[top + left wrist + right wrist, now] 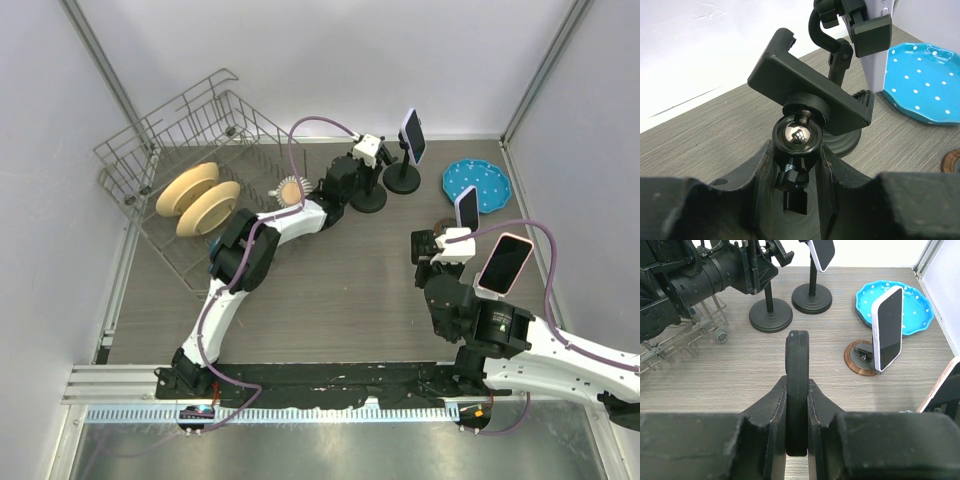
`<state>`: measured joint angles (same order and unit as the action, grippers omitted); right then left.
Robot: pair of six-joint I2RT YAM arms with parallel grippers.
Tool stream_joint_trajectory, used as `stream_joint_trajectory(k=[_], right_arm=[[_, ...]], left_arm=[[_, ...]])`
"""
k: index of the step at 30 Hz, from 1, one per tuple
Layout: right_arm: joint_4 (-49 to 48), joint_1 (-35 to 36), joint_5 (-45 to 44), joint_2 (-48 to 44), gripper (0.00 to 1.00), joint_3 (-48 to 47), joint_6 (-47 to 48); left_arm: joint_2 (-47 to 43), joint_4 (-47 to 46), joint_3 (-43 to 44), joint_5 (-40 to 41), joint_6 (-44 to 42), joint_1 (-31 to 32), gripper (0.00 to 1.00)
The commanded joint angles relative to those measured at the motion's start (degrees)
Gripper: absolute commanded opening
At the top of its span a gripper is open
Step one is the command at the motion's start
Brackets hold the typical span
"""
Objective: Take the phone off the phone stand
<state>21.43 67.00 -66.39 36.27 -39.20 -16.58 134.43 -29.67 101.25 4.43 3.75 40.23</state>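
Note:
My left gripper [796, 180] is partly open around the stem of a black phone stand [796, 136], just under its shiny ball joint. The stand's clamp cradle [810, 85] is empty and tilted back. In the top view this gripper [358, 165] sits above the stand's round base [368, 200]. My right gripper [797, 405] is shut on a black phone [797, 360] seen edge-on, held upright above the table, well in front of the stand's base [770, 319]. In the top view the right gripper [428, 245] is mid-right.
A second stand [812, 298] holds a phone [412, 135] at the back. Another phone [888, 327] stands on a round wooden base next to a blue dotted plate [478, 183]. A pink phone [504, 263] is at the right. A wire dish rack [170, 150] stands at the left.

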Motion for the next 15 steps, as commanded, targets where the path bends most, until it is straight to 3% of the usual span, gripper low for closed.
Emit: stream_joint_trajectory(k=[1, 7, 15], right_arm=[[-4.38, 0.23, -2.17, -0.33, 0.01, -0.88, 0.49], [-4.20, 0.23, -1.81, -0.41, 0.01, -1.49, 0.85], [0.36, 0.15, -1.20, -0.33, 0.01, -5.18, -2.05]], left_arm=[[-3.12, -4.87, 1.06, -0.91, -0.23, -0.50, 0.39], [-9.43, -6.36, -4.21, -2.76, 1.08, -0.50, 0.71], [-21.83, -10.67, -16.95, -4.25, 3.19, 0.29, 0.94]])
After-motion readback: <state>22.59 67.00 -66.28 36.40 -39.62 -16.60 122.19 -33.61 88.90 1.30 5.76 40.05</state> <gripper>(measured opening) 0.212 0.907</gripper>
